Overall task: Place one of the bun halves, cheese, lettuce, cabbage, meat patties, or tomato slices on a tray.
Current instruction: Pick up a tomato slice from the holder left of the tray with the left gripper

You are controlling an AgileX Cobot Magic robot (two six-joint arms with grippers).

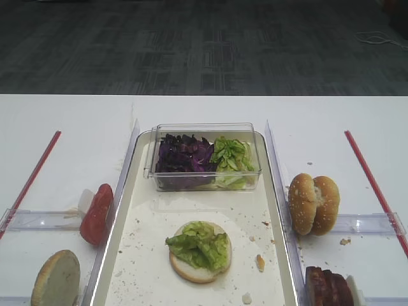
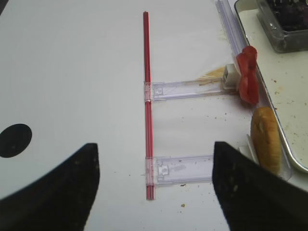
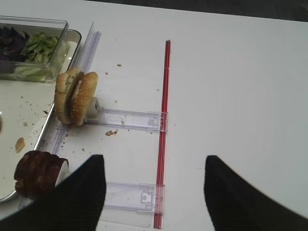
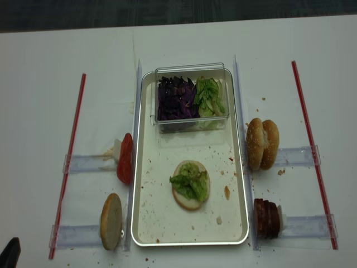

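The tray (image 1: pixel 274 191) lies in the middle of the table. On its floor sits a bun half (image 1: pixel 199 252) topped with lettuce (image 4: pixel 190 183). A clear tub at the tray's far end holds cabbage (image 1: pixel 185 156) and more lettuce (image 1: pixel 233 156). Tomato slices (image 1: pixel 97 213) and one bun half (image 1: pixel 56 279) stand on edge left of the tray. Two bun halves (image 1: pixel 313 204) and meat patties (image 1: pixel 328 287) stand to its right. I see no cheese. My left gripper (image 2: pixel 155 149) hangs open above the table left of the tomato slices (image 2: pixel 248 77). My right gripper (image 3: pixel 154 161) is open, right of the patties (image 3: pixel 38 173).
Red strips (image 1: pixel 30 180) (image 1: pixel 373 182) run along both sides of the table. Clear plastic holders (image 2: pixel 185 89) (image 3: pixel 127 118) link them to the tray's sides. Crumbs dot the tray floor. A black round mark (image 2: pixel 14 139) is on the table at far left.
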